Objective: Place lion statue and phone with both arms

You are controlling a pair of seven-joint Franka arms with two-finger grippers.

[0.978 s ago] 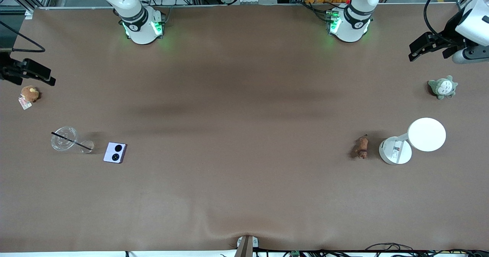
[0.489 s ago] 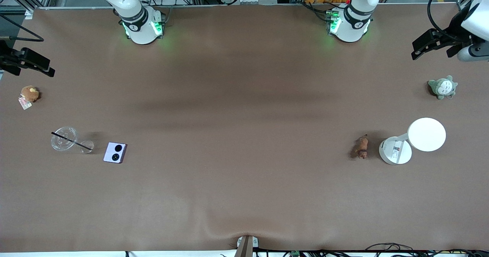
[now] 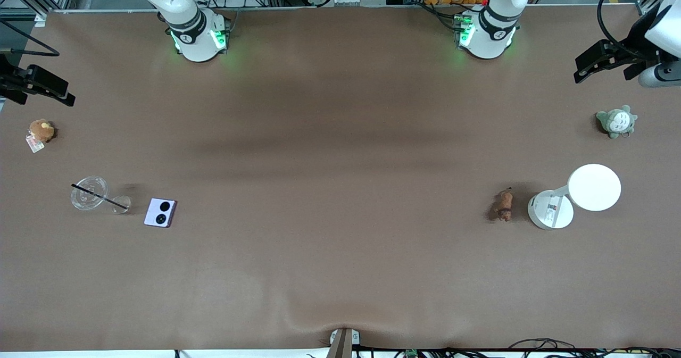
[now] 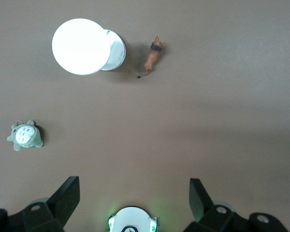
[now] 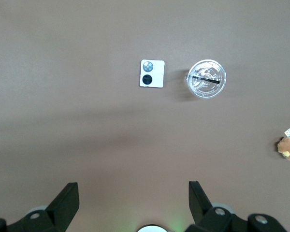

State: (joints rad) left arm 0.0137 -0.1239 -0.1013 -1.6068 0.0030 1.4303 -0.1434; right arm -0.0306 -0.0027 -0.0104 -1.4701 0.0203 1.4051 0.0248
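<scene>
On the brown cloth-covered table (image 3: 340,150), the pale lavender folded flip phone (image 3: 160,212) lies beside a clear plastic cup (image 3: 89,192); the reddish-brown lion statue (image 3: 503,205) lies beside a white lamp (image 3: 577,194). Left gripper (image 3: 601,63) and right gripper (image 3: 32,86) hover spread apart, empty, over the table's ends.

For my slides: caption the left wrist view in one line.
Open left gripper high above the table, with lion statue beside white lamp and grey-green plush apart.
</scene>
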